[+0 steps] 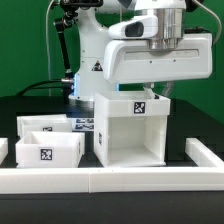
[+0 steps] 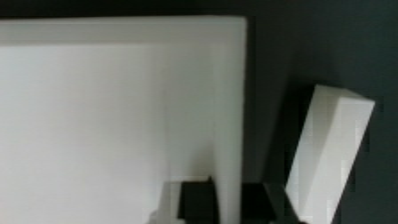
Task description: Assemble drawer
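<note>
The drawer's white cube-like casing (image 1: 130, 125) stands in the middle of the table, its open side toward the front and a tag on top. Two shallow white trays lie at the exterior view's left, one in front (image 1: 45, 150) and one behind it (image 1: 42, 124). My gripper (image 1: 155, 92) reaches down onto the casing's upper right wall. In the wrist view the casing's thin wall (image 2: 228, 120) runs between my black fingers (image 2: 192, 200). The gripper (image 2: 228, 200) is closed on that wall.
A long low white border rail (image 1: 110, 180) runs along the front and turns up at the exterior view's right (image 1: 205, 152). The marker board (image 1: 84, 124) lies behind the trays. A white strip (image 2: 329, 150) lies beside the casing in the wrist view.
</note>
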`<state>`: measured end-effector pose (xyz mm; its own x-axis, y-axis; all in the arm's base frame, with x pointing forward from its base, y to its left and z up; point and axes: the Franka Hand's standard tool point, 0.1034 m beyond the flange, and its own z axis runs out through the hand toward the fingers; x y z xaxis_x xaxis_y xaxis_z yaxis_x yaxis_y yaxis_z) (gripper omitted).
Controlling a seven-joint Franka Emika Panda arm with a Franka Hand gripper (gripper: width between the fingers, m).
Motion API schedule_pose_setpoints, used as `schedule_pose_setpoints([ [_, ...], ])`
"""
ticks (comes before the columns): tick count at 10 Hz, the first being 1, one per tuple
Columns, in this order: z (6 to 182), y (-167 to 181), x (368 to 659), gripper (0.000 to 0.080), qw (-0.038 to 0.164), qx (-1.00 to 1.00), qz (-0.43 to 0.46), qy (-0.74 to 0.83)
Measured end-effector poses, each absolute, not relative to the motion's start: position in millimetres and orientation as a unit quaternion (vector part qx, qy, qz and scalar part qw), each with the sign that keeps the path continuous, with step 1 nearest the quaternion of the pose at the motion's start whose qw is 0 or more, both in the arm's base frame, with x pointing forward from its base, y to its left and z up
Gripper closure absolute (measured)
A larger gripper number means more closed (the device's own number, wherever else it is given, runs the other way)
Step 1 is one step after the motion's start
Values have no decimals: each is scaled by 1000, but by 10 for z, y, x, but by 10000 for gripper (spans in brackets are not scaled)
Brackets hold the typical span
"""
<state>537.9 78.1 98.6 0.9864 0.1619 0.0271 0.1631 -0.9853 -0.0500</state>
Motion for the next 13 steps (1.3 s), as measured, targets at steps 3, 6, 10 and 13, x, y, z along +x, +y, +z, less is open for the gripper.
schedule_pose_setpoints([
  [3,989,801,5637,762,32,-997,-26,-71],
  [6,995,804,5671,762,33,-997,-31,-68],
  [10,992,850,5654,762,40,-998,-29,45],
  [13,990,929,5652,762,45,-987,-28,152],
])
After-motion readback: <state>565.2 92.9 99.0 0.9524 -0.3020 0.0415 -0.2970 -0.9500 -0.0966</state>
